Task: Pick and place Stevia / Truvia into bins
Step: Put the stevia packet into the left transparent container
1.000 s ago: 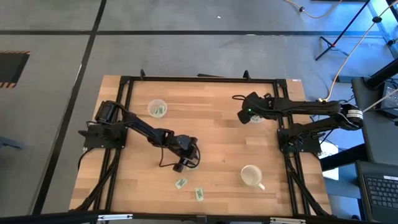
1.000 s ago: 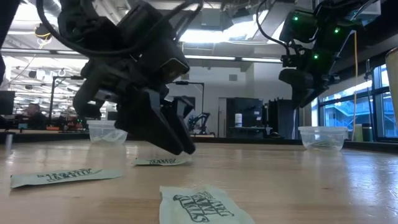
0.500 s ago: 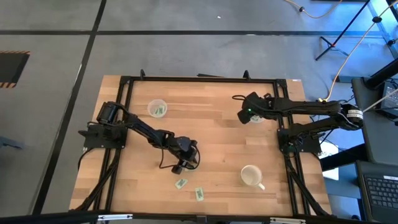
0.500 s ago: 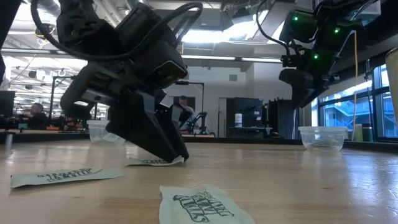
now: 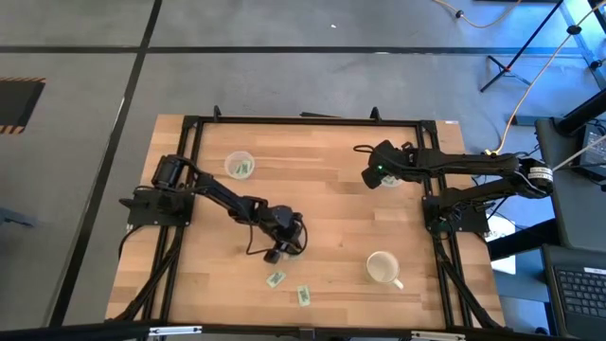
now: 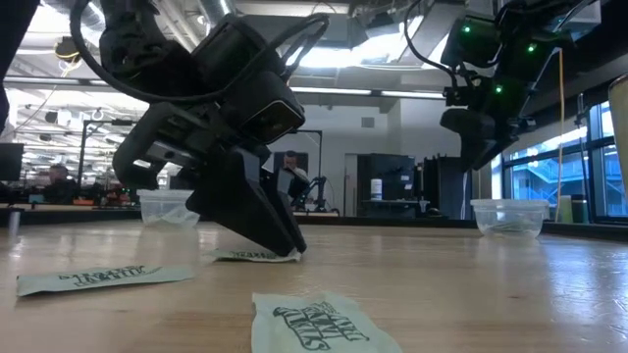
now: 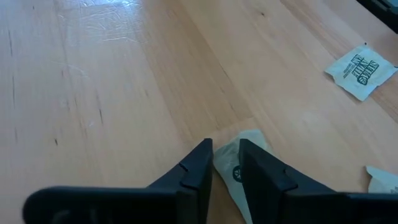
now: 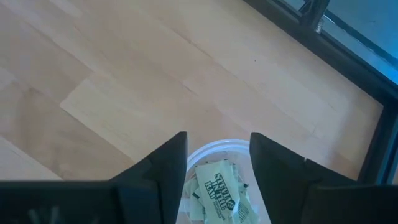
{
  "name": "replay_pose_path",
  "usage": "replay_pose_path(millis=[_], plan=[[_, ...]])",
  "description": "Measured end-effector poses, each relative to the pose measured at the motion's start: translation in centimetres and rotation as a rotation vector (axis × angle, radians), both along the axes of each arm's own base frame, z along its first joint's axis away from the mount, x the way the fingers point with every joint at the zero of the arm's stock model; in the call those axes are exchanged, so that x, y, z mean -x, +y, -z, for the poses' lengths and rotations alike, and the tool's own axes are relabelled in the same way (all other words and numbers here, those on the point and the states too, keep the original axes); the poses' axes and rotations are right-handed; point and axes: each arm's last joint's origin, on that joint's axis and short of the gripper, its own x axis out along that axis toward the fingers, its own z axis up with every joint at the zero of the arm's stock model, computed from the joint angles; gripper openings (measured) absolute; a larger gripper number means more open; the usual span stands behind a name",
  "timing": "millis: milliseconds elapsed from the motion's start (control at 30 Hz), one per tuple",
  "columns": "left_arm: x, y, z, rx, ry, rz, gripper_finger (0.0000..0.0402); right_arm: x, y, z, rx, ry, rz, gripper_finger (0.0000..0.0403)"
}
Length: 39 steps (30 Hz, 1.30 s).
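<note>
Stevia packet (image 7: 241,163) pinched on table between near-closed left gripper (image 7: 225,149) jaws; right gripper (image 8: 217,142) jaws wide above cup (image 8: 225,181)

The left gripper (image 6: 285,240) has been shifted slightly toward 5 o'clock in the high view and lowered onto a packet (image 7: 242,163). Its fingers (image 7: 198,167) have been brought nearly together on the packet's edge, tips on the table (image 5: 341,204).

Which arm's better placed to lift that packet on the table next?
Left. The left gripper has its jaws pinched on a packet lying on the table, while the right gripper hangs open over a cup.
</note>
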Motion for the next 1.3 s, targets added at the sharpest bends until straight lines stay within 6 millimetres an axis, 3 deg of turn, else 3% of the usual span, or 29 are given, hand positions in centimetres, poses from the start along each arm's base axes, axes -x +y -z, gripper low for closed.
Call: replay_pose_path(millis=[400,633,733,967,1300], plan=[[0.0,0.2,0.1,0.0,0.002,-0.001,0.0006,0.0,0.0,0.0,0.004,0.014,-0.017,0.0178],[0.4,0.7,-1.0,0.031,0.014,0.005,0.0002,0.0,0.0,0.0,0.004,0.015,-0.018,0.0178],[1.0,1.6,-2.7,0.065,0.047,0.009,0.0002,0.0,0.0,0.0,0.004,0.015,-0.018,0.0178],[3.6,5.2,-9.1,0.041,0.032,-0.106,0.0001,0.0,0.0,0.0,0.004,0.015,-0.018,0.0178],[10.6,10.4,-15.4,-0.241,0.063,-0.477,0.0002,0.0,0.0,0.0,0.005,0.013,-0.018,0.0178]])
